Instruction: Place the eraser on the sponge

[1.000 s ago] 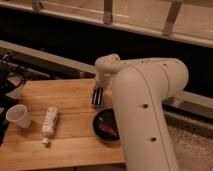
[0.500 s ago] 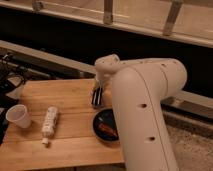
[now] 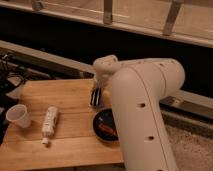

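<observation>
My gripper [image 3: 96, 98] hangs from the big white arm [image 3: 142, 100] and points down over the right half of the wooden table [image 3: 65, 97], a hand's width above its surface. I cannot pick out the eraser or the sponge; the arm covers the table's right side. Right in front of the gripper sits a dark round dish [image 3: 106, 126] with something orange in it.
A white paper cup [image 3: 17, 116] stands near the table's left edge. A white bottle [image 3: 49, 122] lies on its side between the cup and the dish. Dark cables and gear sit off the left edge. A dark wall and railing run behind the table.
</observation>
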{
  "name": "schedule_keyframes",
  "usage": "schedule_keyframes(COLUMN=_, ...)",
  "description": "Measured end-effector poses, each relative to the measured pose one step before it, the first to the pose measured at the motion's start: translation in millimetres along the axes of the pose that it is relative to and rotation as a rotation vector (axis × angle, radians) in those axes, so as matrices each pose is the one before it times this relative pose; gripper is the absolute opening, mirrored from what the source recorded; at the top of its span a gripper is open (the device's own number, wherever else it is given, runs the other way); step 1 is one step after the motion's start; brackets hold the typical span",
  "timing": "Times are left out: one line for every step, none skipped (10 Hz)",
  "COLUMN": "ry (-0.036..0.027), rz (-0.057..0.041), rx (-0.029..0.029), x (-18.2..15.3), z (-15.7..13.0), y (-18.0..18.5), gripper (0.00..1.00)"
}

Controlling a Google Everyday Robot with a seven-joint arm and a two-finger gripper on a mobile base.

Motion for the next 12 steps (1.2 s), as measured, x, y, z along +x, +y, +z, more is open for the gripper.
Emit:
schedule_keyframes(ry=-0.00036, rz=-0.00376, rx=-0.00313, x=-1.38, z=1.93, y=4.76, gripper=0.08)
schedule_keyframes(ry=0.00033, rz=-0.00376, rx=-0.00168, x=-2.04, z=1.64, y=5.89, gripper=0.14)
schedule_keyframes(ry=0.00261, rz=-0.00334, rx=-0.00073, x=-0.44, z=1.65, y=4.73, gripper=0.25)
schedule_keyframes(ry=0.00001, rz=0.00141, rx=0.00099, x=1.07, z=-0.19, y=-2.19, gripper=0.29)
schedule_keyframes(ry=-0.00062, rz=0.00130, rx=-0.00019, x=1.94, z=-0.67, y=-4.30, gripper=0.37)
schedule_keyframes(ry=-0.00269, rz=-0.00131, rx=-0.00070, x=-0.47, z=-0.85, y=-2.51, gripper=0.49)
schedule_keyframes(ry=-0.00092, rz=-0.00388, rx=-0.00392, x=-1.66, z=0.97, y=5.23, gripper=0.59)
schedule_keyframes(ry=0.00177, rz=-0.00500, rx=-0.00086, x=-0.64, z=1.78, y=4.93, gripper=0.66)
schedule_keyframes(ry=0.00008, rz=-0.00104, rx=-0.00128, x=-0.51, z=-0.25, y=1.97, gripper=0.77)
schedule_keyframes(ry=0.00099, rz=0.00227, rx=0.00184, x=1.37, z=-0.63, y=-4.19, gripper=0.87)
schedule_keyframes(ry=-0.00192, rz=0.00098, rx=0.00006, x=0.12, z=-1.25, y=-3.41, gripper=0.90)
schedule_keyframes(ry=-0.00075, rz=-0.00304, rx=-0.00268, x=-0.28, z=0.12, y=1.22, gripper=0.90)
